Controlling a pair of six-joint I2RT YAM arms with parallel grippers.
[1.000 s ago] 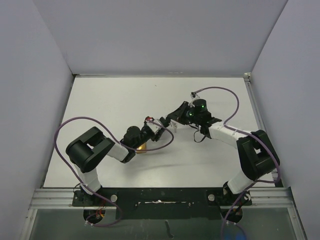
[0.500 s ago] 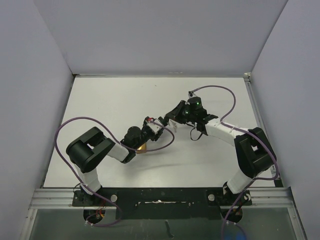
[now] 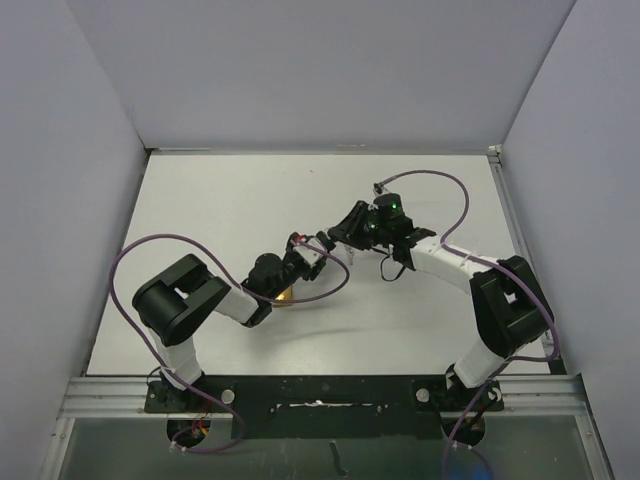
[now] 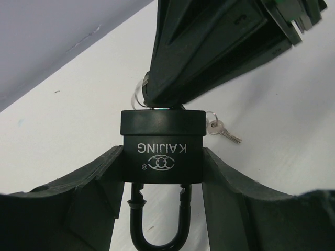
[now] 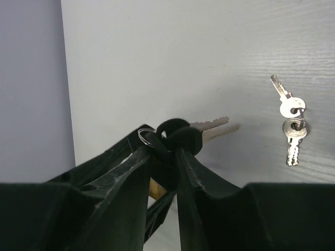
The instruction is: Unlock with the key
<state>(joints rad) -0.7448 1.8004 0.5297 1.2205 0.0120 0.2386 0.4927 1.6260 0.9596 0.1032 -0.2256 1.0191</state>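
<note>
Near mid-table [image 3: 220, 200], the left gripper [image 4: 162, 167] is pressed onto the padlock [image 4: 161, 151], one finger against each side of the body. The padlock's keyway end faces the other arm and its shackle [image 4: 159, 227] hangs between the fingers. The right gripper [image 5: 168, 152] bears on that keyway end. Its fingers stand close about the black head of the key [image 5: 180, 137], but whether they clamp it cannot be told. A silver blade juts sideways by the head, and whether it is this key's or another on the ring is unclear, so the key's seating in the keyway is unclear too. Spare keys [image 5: 290, 117] lie apart on the table. The step in hand looks like working the key at the keyway, with the lock already open. The next move calls for the right gripper to open wider and back away from the key while the left gripper steadies the body.
</note>
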